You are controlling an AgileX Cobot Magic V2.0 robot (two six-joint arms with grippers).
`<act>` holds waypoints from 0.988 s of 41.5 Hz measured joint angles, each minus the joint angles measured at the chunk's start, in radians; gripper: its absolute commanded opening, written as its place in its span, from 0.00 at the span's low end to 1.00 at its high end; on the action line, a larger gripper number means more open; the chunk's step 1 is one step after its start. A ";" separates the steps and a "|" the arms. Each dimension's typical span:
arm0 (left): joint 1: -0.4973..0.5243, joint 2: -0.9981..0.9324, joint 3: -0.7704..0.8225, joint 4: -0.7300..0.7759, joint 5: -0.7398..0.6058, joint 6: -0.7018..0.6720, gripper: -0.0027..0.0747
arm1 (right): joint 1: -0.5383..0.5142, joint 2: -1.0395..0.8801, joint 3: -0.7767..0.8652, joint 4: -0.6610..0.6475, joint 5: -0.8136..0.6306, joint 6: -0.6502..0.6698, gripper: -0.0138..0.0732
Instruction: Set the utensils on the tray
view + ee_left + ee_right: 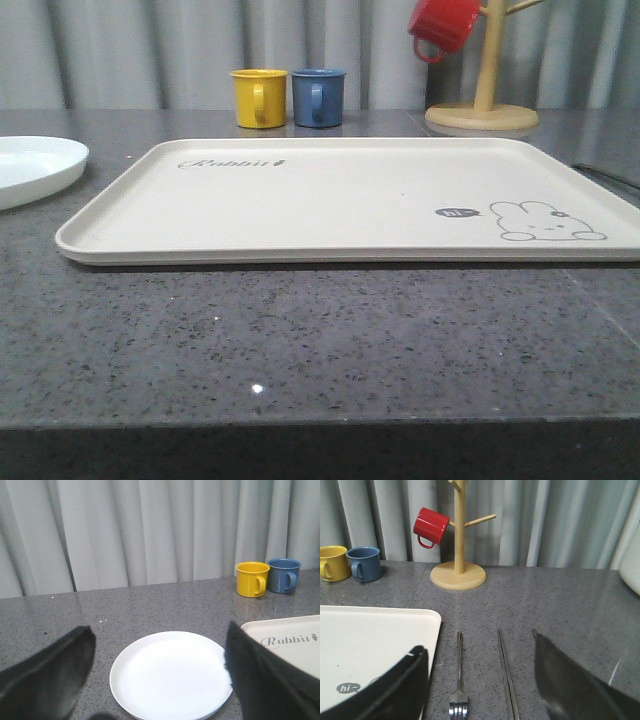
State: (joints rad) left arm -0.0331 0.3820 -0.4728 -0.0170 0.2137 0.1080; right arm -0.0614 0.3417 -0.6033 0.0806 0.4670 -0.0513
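The cream tray (pixel 340 200) with a bunny drawing lies bare at the table's middle. Just off its left edge sits the white plate (pixel 30 165). In the left wrist view my left gripper (pixel 157 630) is open, its dark fingers either side of the plate (pixel 172 675) and above it, holding nothing. To the right of the tray (pixel 370 640), a silver fork (pixel 459 670) and a pair of metal chopsticks (pixel 506 675) lie parallel on the table. My right gripper (pixel 479 642) is open above them, holding nothing. A thin metal tip (pixel 533 630) shows beside one finger, the rest hidden.
A yellow mug (pixel 259 97) and a blue mug (pixel 318 97) stand behind the tray. A wooden mug tree (pixel 482 115) at the back right carries a red mug (pixel 443 25). A curtain closes off the back. A white object (pixel 631 565) stands at the far right.
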 measured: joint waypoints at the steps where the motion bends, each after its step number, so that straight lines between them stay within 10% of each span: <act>1: 0.000 0.000 0.000 0.000 0.000 0.000 0.88 | 0.000 0.000 0.000 0.000 0.000 0.000 0.83; 22: 0.000 0.007 -0.001 0.000 0.015 0.000 0.78 | 0.000 0.001 0.000 0.000 0.000 0.000 0.83; 41: -0.092 0.487 -0.371 0.000 0.436 0.075 0.77 | 0.000 0.001 0.000 0.000 0.000 0.000 0.83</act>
State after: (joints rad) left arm -0.1255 0.8686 -0.8442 -0.0170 0.6498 0.1828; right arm -0.0614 0.3431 -0.6033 0.0806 0.4670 -0.0513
